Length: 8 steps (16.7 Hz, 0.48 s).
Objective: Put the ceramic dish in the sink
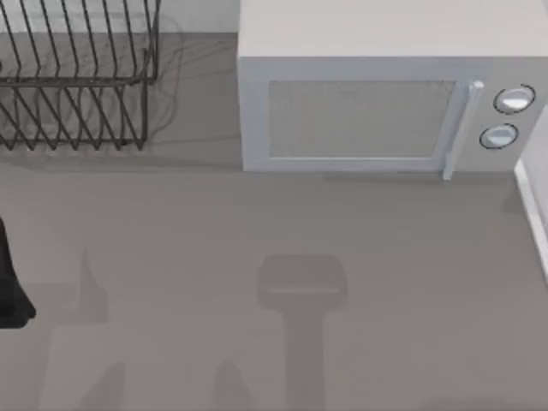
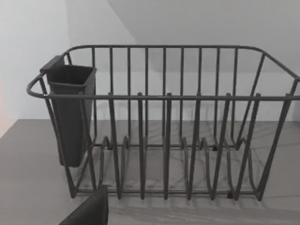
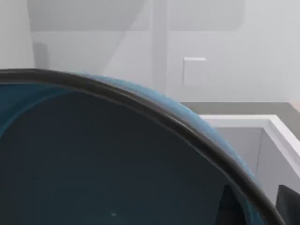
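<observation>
The ceramic dish is a glossy blue bowl with a dark thin rim, seen very close in the right wrist view. My right gripper is shut on its rim, one dark finger outside the rim and the other inside the bowl. The white-walled sink lies just beyond the dish, and its white rim runs along the table's right edge in the top view. My left arm is parked at the table's left edge, and a dark part of my left gripper faces the rack.
A dark wire dish rack stands at the back left and holds a dark utensil cup. A white microwave with its door closed fills the back middle and right. Bare grey tabletop spreads in front of both.
</observation>
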{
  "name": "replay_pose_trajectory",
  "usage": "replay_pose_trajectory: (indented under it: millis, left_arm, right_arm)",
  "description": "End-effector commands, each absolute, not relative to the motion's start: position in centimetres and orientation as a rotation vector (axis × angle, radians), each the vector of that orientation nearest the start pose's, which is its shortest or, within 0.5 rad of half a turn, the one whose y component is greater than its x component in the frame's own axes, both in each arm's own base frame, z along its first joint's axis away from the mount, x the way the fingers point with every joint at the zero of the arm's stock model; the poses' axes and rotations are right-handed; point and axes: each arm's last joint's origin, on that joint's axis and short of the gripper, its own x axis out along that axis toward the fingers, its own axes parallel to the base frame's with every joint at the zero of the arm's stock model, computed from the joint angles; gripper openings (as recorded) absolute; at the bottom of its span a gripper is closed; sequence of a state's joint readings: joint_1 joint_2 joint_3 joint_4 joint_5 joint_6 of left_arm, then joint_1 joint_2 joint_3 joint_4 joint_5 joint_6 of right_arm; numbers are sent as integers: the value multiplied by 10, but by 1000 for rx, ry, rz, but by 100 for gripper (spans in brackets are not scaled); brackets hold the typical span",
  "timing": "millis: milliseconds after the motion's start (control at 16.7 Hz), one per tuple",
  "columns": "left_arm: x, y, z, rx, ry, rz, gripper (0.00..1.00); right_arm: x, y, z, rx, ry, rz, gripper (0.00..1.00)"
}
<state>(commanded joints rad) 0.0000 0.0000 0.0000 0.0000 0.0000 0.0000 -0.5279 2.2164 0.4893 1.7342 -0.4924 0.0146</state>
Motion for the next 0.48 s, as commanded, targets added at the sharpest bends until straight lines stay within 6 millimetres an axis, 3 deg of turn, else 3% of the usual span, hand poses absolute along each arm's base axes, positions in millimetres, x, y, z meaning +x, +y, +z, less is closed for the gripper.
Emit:
replay_pose_trajectory:
  millis: [420,480]
  left_arm:
    - [106,-1,160,0,0,0,100]
    - [106,-1,160,0,0,0,100]
  right_arm:
    - [267,-136,59,0,0,-10,98]
    - [267,-136,59,0,0,-10,100]
